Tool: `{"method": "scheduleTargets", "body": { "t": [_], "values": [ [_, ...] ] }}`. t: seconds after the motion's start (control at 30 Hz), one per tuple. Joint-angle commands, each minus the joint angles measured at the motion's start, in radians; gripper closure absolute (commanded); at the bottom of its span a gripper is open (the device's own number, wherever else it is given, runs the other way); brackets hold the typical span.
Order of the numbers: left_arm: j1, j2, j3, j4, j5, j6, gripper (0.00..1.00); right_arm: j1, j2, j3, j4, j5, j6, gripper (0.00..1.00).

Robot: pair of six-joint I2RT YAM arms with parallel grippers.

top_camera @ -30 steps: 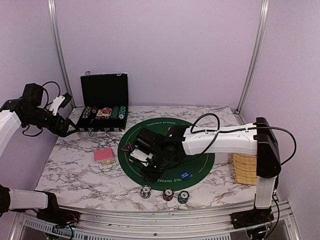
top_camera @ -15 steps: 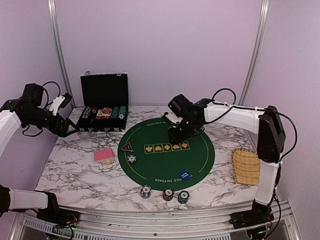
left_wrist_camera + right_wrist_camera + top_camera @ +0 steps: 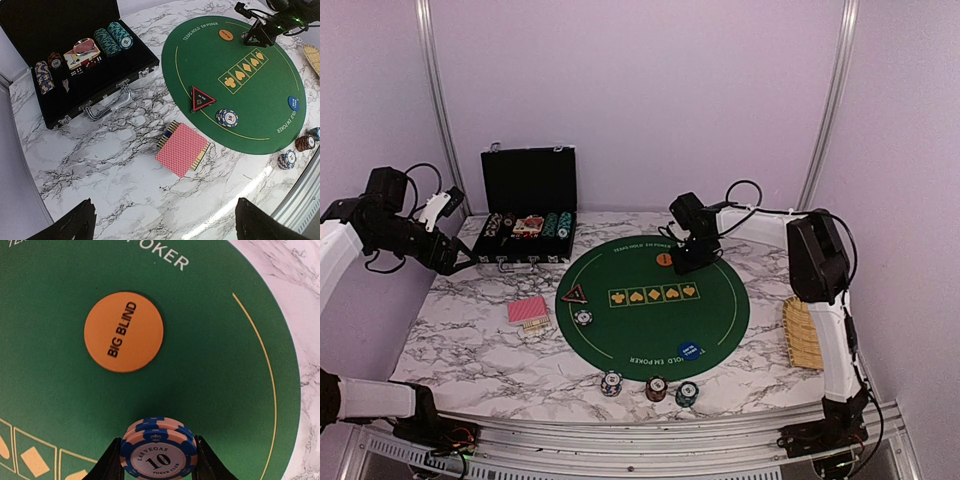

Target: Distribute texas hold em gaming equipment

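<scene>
Right wrist view: our right fingers (image 3: 111, 467) clench a chip stack (image 3: 159, 450) beside the orange button (image 3: 123, 331), likely its stake; left fingers (image 3: 70, 225) released.

White shells, black joints — the left arm (image 3: 334, 256) and right arm (image 3: 828, 330) match (thin black cables (image 3: 740, 184) loop at twelve o'clock).

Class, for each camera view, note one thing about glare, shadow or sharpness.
Top external: even light, no hard shadows, the near-edge chips too small to read. Left wrist: a glare streak on the marble table near the bottom edge, its own fingers dark in the corners. Right wrist: the BIG BLIND button reads sharp, the chip stack between the jaws likewise.
</scene>
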State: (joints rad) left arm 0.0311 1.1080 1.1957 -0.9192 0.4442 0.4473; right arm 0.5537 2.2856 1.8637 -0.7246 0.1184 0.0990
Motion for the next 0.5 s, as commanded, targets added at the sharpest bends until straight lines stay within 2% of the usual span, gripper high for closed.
{"method": "scheduleTargets", "body": {
  "t": [0.0, 0.47],
  "values": [
    [-0.003, 0.008, 0.022, -0.029, 0.006, 0.017, 0.01, -0.018, 0.055, 0.118, 0.018, 0.015, -0.006, 1.00],
    [-0.003, 0.009, 0.013, -0.029, -0.005, 0.035, 0.01, -0.040, 0.102, 0.125, 0.014, -0.004, 0.030, 0.98]
  ]
}}
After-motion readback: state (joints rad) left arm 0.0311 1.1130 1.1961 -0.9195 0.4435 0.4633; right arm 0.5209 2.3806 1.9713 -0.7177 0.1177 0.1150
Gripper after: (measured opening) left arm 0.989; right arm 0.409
